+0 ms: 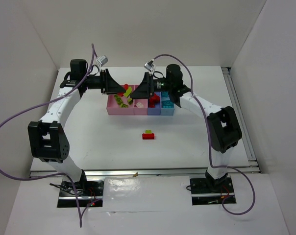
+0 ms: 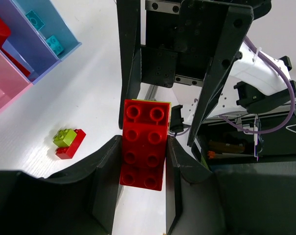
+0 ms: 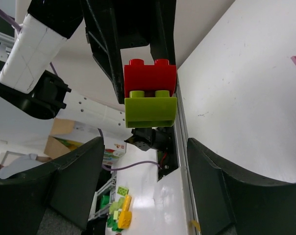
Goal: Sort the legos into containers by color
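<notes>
The left gripper (image 2: 143, 143) is closed narrowly on a red lego (image 2: 144, 164) with a yellow-green lego (image 3: 150, 110) stuck to its far face. The right gripper (image 3: 144, 147) faces it with its fingers spread wide, just short of the green piece and touching nothing. The two meet in the air above the pink end of the containers (image 1: 119, 111), while another red-and-green pair (image 1: 148, 134) lies on open desk (image 1: 99, 142) in front, apart from both arms.

A white worktop (image 1: 187, 142) sits inside plain white walls (image 1: 153, 29). A metal rail (image 1: 153, 172) runs along its near edge, a second rail (image 1: 240, 115) down its right side (both silvery). Beyond, a blurred cardboard box (image 3: 57, 144) shows.
</notes>
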`<state>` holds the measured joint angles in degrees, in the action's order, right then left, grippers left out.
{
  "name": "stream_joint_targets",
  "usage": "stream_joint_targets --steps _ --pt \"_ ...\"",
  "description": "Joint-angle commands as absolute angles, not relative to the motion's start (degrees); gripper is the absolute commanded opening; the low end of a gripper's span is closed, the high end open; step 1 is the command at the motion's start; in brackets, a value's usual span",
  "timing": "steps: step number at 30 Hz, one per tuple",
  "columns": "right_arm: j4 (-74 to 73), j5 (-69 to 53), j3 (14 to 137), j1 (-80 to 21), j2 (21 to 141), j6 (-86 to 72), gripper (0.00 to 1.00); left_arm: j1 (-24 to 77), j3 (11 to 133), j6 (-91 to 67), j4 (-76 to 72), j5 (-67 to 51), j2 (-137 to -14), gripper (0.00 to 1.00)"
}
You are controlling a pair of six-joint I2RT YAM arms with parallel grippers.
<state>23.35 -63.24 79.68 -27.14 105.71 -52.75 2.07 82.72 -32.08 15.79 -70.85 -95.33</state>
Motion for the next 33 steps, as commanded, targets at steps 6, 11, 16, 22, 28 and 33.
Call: stream_joint_targets --steps 6,11,16,22,28,33 --pt "29.2 -64.0 82.7 -27.6 106.6 -54.4 0.70 2.3 81.8 -32.6 13.3 -73.2 -92.5 0.00" --pt "29.7 -64.0 84.8 -28.1 108.4 -54.4 0.66 2.3 81.3 -32.1 13.3 -73.2 -92.0 0.00" --pt "31.5 -64.0 85.9 -28.7 109.5 -55.5 0.52 2.3 80.8 -31.6 13.3 -73.7 -92.0 0.00" --pt "30.9 -64.0 85.9 -28.7 110.0 -55.5 0.49 2.3 79.7 -31.0 13.3 -73.7 -91.5 0.00" --pt "30.4 -64.0 87.0 -28.7 110.6 -56.1 0.47 2.3 79.2 -29.9 14.7 -73.7 -92.0 0.00" --pt "26.7 -63.3 86.2 -28.7 110.6 -54.1 0.25 2.3 79.2 -29.9 15.2 -73.2 -92.0 0.00"
